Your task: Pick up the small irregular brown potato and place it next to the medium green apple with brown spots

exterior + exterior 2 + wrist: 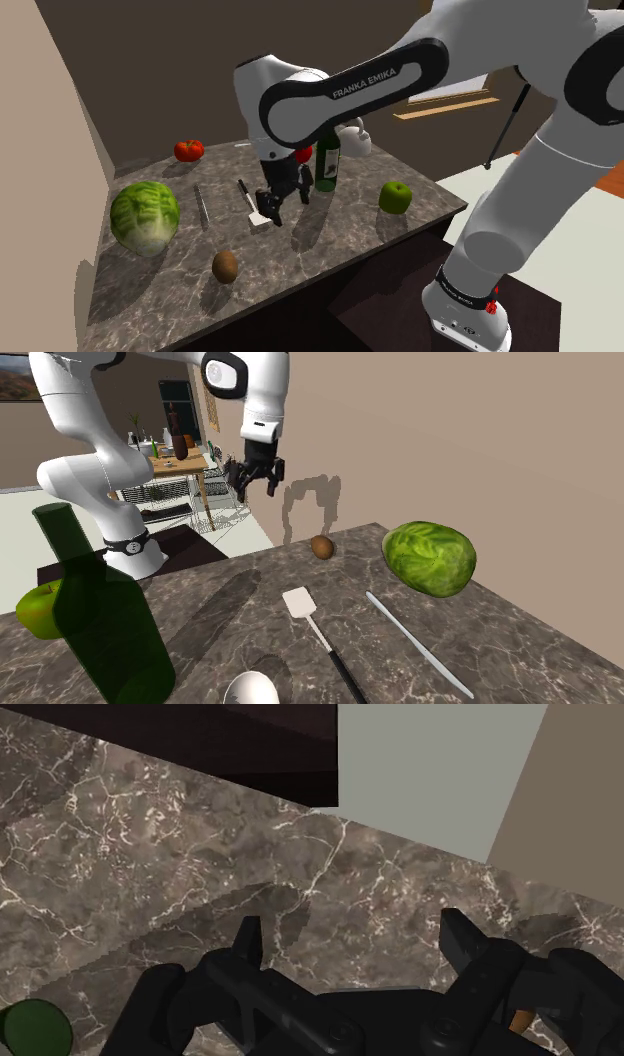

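Note:
A small brown potato (225,266) (322,546) lies near the edge of the marble counter (330,225), close to the beige wall. The green apple (395,197) (38,610) rests at the opposite end of the counter, beyond a dark green bottle (328,160) (100,617). My black gripper (272,207) (256,480) (352,944) hangs well above the counter's middle, open, with nothing between its fingers. Below it I see bare marble and the counter's edge. The potato and the apple are both apart from the gripper.
A green cabbage (145,216) (430,558) sits near the wall. A knife (201,207) (415,644) and a white-bladed spatula (250,203) (300,602) lie mid-counter. A red tomato (188,150) and a white cup (355,140) stand further back.

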